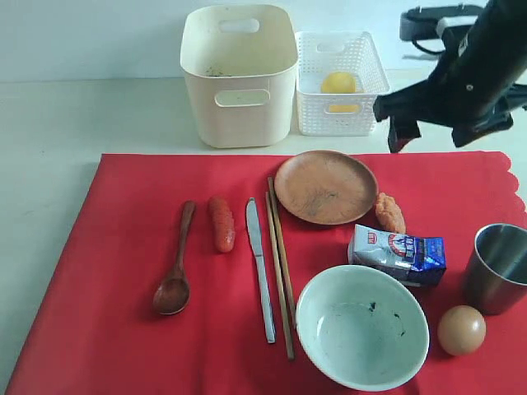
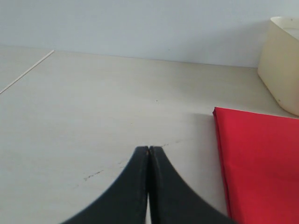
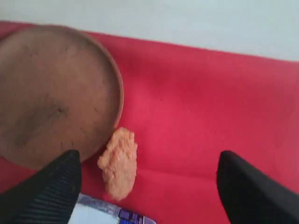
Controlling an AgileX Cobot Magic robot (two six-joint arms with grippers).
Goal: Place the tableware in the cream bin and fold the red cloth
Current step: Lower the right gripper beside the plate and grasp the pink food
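Six pieces of tableware lie on the cloth point(image 1: 123, 247) over the desk's near half: spoon point(image 1: 176, 267), knife point(image 1: 259, 267), chopsticks point(image 1: 280, 263), plate point(image 1: 325, 187), bowl point(image 1: 362, 327) and cup point(image 1: 498, 267). The bin point(image 1: 239, 74) stands at the far edge with nothing in it that I can see, so I judge the first pick is still to come. My right tool point(image 1: 395, 132) hangs above the cloth's far right part.

Left wrist: my left tool point(image 2: 148, 154) is pressed together and empty, over bare desk beside the cloth's edge.

Right wrist: the jaws are wide apart and empty, above the plate's rim and a nugget point(image 3: 119, 161). Next I'd straddle that rim, clear of the nugget.
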